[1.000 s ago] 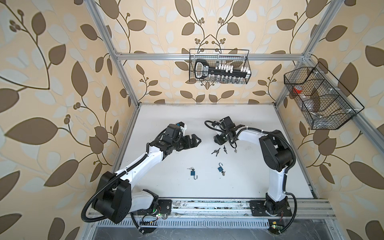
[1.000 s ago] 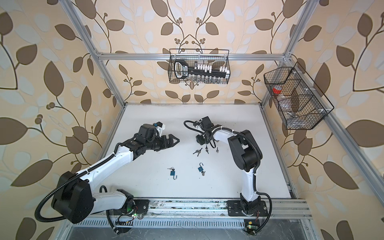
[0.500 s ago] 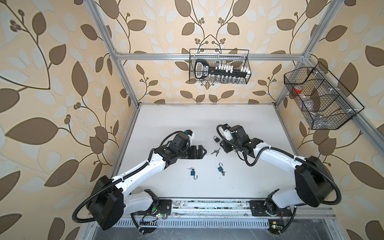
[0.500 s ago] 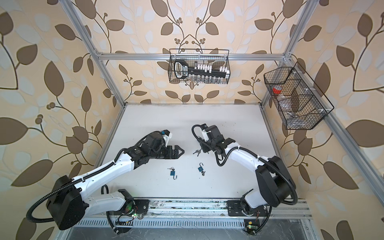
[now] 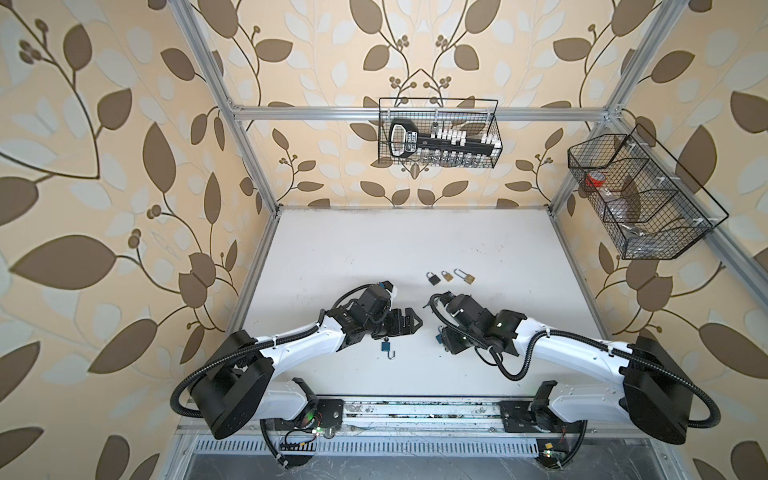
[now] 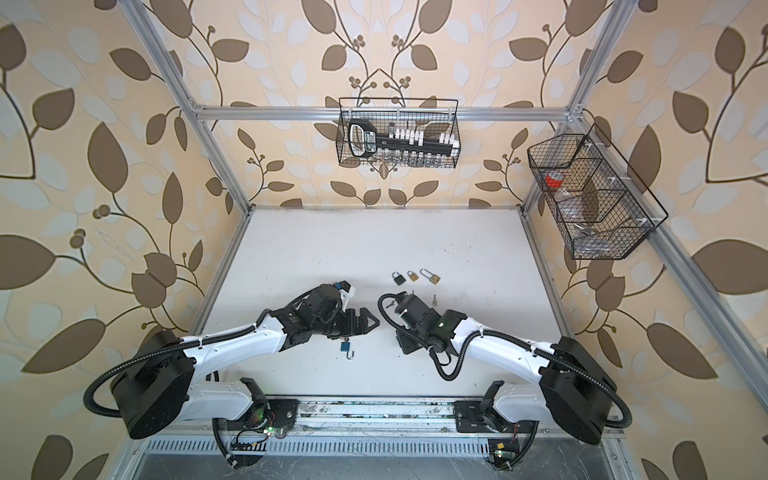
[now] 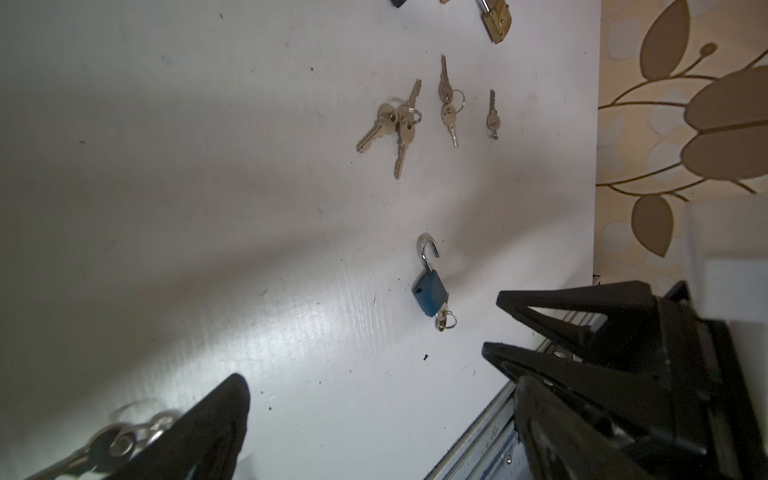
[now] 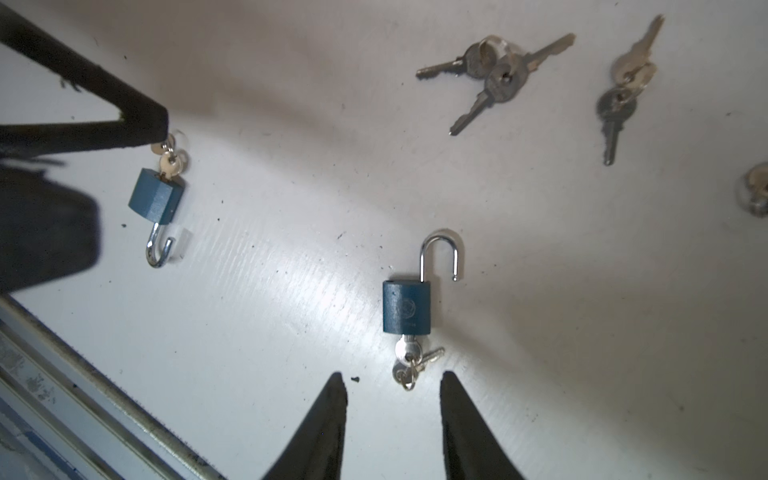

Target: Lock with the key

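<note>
Left to right, then: the left gripper [image 5: 414, 323] hung with its jaws spread wide and nothing in them, right above the left blue padlock [image 8: 156, 195]. That one had its shackle popped open and its key [image 8: 169, 160] stuck in the bottom. Near it on the white table [image 5: 374, 249] lay the right blue padlock [image 8: 406, 307], also open with its key [image 8: 405, 351] in. The right gripper [image 8: 394, 380] sat just behind that key, jaws partly apart and empty. I figured the trick was to pin the body square, push the shackle home, then turn the key, without nudging the loose keys [image 8: 498, 77] nearby.
</note>
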Available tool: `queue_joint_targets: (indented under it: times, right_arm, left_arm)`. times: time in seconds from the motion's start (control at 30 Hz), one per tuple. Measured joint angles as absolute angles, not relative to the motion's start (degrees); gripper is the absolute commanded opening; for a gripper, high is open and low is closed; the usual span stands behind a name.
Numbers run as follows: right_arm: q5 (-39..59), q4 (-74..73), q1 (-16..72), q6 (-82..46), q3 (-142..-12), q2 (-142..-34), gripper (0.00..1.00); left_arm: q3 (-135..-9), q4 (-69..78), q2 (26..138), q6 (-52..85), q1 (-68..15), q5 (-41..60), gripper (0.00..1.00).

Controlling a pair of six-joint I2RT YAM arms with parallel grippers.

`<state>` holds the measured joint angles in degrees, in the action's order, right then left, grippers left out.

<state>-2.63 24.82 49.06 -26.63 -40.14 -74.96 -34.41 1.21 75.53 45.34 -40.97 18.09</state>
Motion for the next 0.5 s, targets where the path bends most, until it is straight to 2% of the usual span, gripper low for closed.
queue_joint_targets:
  times: [0.5]
  right_arm:
    - [-5.2, 23.8, 49.2, -25.7, -42.7, -85.1, 0.42]
  left_arm:
    - [-34.4, 4.6, 75.8, 48.1, -38.5, 18.2, 0.99]
